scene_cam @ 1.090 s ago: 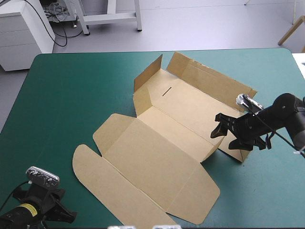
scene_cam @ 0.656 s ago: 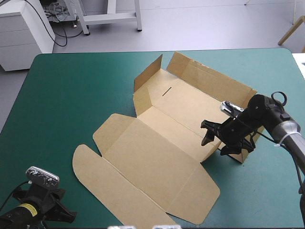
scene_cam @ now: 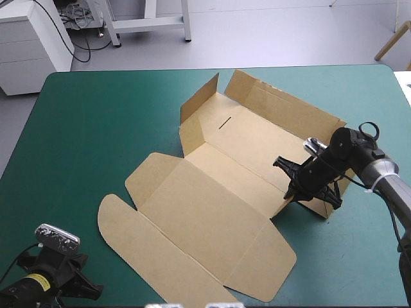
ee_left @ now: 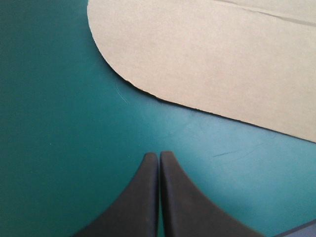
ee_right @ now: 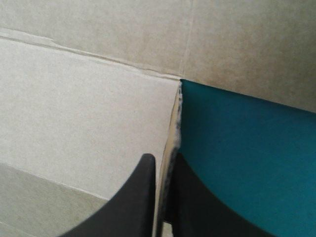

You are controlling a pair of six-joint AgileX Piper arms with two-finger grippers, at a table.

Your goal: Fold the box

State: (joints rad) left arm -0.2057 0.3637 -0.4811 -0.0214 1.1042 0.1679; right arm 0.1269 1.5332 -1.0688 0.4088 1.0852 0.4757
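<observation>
A raised wall edge of the box (scene_cam: 212, 205) was clamped by the right gripper (ee_right: 160, 159); the left gripper (ee_left: 159, 154) was seen closed over open teal-green cover (ee_left: 49, 123).

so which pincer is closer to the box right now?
Right. The right pincer is shut on a raised wall edge of the box. The left pincer is shut over the teal-green cover, apart from the box, with the rounded flap ahead of it.
</observation>
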